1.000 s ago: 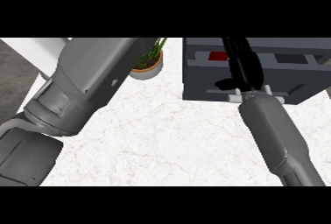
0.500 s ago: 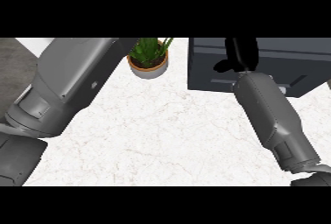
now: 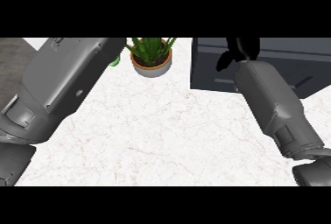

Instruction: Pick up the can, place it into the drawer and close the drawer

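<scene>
— Marble counter [image 3: 149, 135], white with faint veins, fills most of the head view. What stands on it?

— At two o'clock, a dark drawer unit [image 3: 284, 65]. At twelve, a potted plant [image 3: 150, 57], its pot holding only green leaves. A small green bit [image 3: 116, 61] peeks out beside the left forearm [image 3: 58, 87]; what it is, I cannot tell.

— And the can?

— Not visible anywhere. The drawer's front looks flush with the unit, so nothing inside shows. My guess is the can lies within, though that is a judgement only.

— The hands?

— The right hand [image 3: 241, 49] is over the unit's front near one o'clock, dark against dark; whether its fingers are curled or straight, I cannot tell. The left hand is out of view.

— So which step?

— Closing, seemingly finished or nearly so. Next calls for confirming the drawer is fully home, then drawing the right arm back.
</scene>
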### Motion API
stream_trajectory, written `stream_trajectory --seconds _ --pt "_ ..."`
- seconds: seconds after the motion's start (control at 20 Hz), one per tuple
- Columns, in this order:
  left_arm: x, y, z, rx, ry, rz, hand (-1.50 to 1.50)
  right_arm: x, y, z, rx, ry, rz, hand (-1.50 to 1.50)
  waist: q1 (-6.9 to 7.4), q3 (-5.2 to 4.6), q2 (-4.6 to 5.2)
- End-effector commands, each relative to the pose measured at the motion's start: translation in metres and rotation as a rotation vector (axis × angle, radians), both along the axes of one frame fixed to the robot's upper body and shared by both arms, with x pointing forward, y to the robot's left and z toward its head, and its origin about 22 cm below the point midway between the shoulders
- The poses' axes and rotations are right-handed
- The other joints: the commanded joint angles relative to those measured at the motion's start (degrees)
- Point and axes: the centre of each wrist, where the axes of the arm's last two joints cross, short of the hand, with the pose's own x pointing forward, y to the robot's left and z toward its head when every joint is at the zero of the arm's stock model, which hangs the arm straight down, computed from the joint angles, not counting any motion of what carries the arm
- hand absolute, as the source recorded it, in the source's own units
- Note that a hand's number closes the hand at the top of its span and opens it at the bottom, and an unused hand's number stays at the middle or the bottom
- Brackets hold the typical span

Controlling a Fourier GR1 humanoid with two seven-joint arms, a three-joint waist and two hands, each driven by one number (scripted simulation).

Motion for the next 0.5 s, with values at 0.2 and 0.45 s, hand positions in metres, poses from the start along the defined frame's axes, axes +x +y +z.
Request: stream_trajectory --seconds 0.2,0.45 --pt "-0.007 0.027 -0.012 -0.016 0.001 -0.003 -1.50 0.011 0.018 0.041 0.196 -0.112 0.079 -1.50 1.37 -0.06 -0.18" --pt "-0.016 0.028 -0.017 -0.010 -0.010 -0.018 -1.50 0.015 0.013 0.054 0.218 -0.110 0.106 -1.50 0.80 -0.11 -0.37"
